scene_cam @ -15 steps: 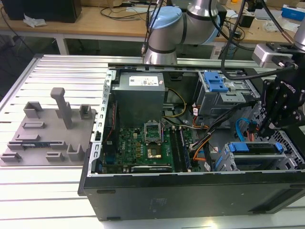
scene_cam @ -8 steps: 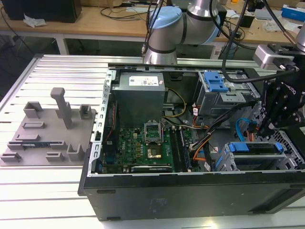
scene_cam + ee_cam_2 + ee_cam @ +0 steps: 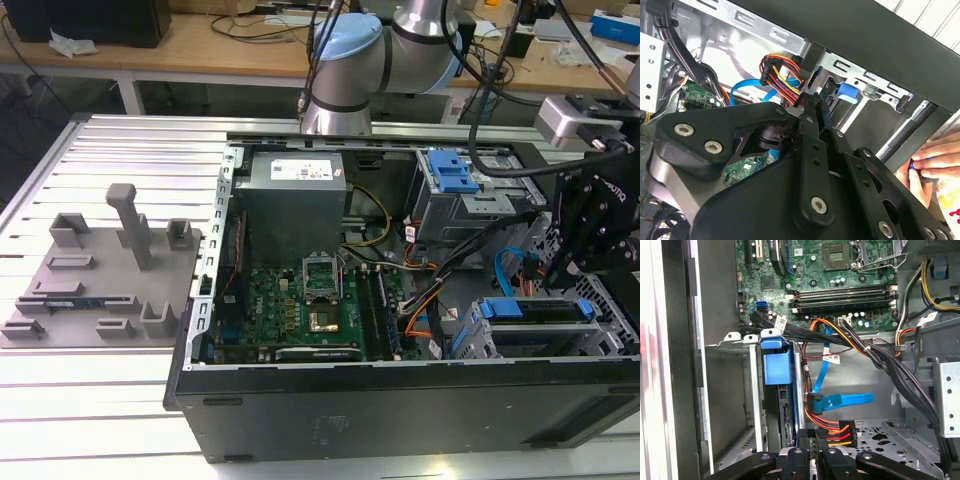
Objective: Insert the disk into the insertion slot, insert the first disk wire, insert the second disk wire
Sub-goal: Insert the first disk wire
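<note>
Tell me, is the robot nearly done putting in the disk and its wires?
Partway. The blue-framed disk already sits in the insertion slot. In hand: the gripper looks shut on the plug of the red-orange-yellow wire, close beside the disk. Left: that plug; the blue flat wire already has its plug in the disk.

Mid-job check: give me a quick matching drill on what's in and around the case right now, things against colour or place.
Things:
1. disk
2. flat cable
3. wire bundle
4. fixture plate

Descriptions:
A. grey, outside the case, on the exterior view's left
B. red, orange and yellow, next to the gripper
C. blue frame, sitting in the metal cage
D. plain blue, beside the cage

Pairs: 1-C, 2-D, 3-B, 4-A
</note>
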Controlling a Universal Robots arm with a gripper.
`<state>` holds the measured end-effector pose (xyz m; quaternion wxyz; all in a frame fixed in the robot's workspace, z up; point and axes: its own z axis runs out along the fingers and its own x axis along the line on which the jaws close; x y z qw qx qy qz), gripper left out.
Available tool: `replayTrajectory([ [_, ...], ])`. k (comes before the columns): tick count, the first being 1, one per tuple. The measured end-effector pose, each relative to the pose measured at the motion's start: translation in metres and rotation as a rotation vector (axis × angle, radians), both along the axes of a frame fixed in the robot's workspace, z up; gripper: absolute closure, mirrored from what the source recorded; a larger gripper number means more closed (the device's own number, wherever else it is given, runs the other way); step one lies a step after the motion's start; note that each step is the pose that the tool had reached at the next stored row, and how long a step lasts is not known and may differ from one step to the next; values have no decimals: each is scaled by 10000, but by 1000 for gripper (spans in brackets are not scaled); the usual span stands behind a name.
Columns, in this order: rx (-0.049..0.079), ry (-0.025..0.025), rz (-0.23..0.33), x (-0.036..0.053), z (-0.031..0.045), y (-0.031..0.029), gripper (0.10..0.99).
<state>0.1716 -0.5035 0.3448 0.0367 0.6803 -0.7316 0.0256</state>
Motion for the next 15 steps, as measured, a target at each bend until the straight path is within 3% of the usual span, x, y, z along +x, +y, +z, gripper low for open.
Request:
replayTrajectory([
  [15,19,0,-12,-13,20,-83,918],
])
